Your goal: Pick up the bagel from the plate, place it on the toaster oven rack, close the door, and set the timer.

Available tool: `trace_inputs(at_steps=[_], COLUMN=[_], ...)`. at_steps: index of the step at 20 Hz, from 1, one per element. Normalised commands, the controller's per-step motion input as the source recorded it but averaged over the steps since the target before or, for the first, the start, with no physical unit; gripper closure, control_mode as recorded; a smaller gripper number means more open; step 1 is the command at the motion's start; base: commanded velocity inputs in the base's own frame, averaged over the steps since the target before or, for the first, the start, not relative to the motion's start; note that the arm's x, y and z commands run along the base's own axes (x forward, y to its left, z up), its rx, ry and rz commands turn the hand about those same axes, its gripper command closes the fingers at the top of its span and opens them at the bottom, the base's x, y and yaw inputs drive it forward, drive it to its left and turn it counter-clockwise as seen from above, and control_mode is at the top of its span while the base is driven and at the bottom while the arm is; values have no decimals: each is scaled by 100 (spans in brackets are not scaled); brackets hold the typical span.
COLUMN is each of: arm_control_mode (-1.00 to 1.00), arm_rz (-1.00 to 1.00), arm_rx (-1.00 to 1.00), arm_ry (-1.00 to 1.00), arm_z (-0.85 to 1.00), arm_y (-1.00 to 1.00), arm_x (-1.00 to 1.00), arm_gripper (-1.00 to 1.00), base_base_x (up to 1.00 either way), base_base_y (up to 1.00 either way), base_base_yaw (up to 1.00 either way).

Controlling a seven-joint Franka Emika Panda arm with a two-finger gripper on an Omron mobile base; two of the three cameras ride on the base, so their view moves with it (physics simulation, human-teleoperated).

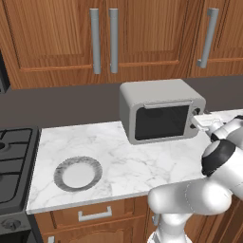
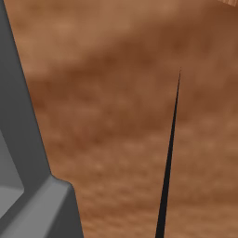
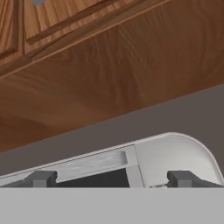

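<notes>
The light-grey toaster oven (image 1: 156, 102) stands at the back of the marble counter. Its door (image 1: 161, 121) is shut, dark glass facing me, and the toaster oven rack is hidden behind it. The plate (image 1: 60, 176) lies bare at the counter's front left; the bagel is out of view. My gripper (image 1: 198, 121) hovers right at the oven's right front panel, jaws open with nothing between them. In the hand view the gripper (image 3: 111, 179) spans the oven's upper right corner (image 3: 175, 151), with the top of the door (image 3: 87, 164) just ahead of the fingertips (image 3: 41, 178).
Wooden wall cabinets (image 1: 104, 38) with grey bar handles hang above the oven. A black stove (image 1: 12, 161) borders the counter on the left. Drawers (image 1: 95, 213) sit under the counter edge. A wood panel (image 2: 116, 116) and a grey edge (image 2: 28, 153) stand close in the right base view.
</notes>
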Motion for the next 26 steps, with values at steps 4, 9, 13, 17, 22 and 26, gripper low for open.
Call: trace_inputs(at_steps=[4, 9, 13, 17, 22, 26], arm_control_mode=[-100, -100, -100, -100, -100, -100], arm_rz=[-11, -11, -3, 0, 0, 0], arm_rx=[0, 0, 0, 0, 0, 0], arm_ry=[5, 5, 7, 10, 9, 2], arm_z=[0, 0, -6, -8, -7, -2], arm_y=[0, 0, -8, -20, -33, -4], arm_x=[20, 23, 15, 9, 6, 9], arm_gripper=[-100, -100, -100, -100, -100, -100], base_base_x=[0, 0, 0, 0, 0, 0], base_base_y=[0, 0, 0, 0, 0, 0], base_base_yaw=[0, 0, 0, 0, 0, 0])
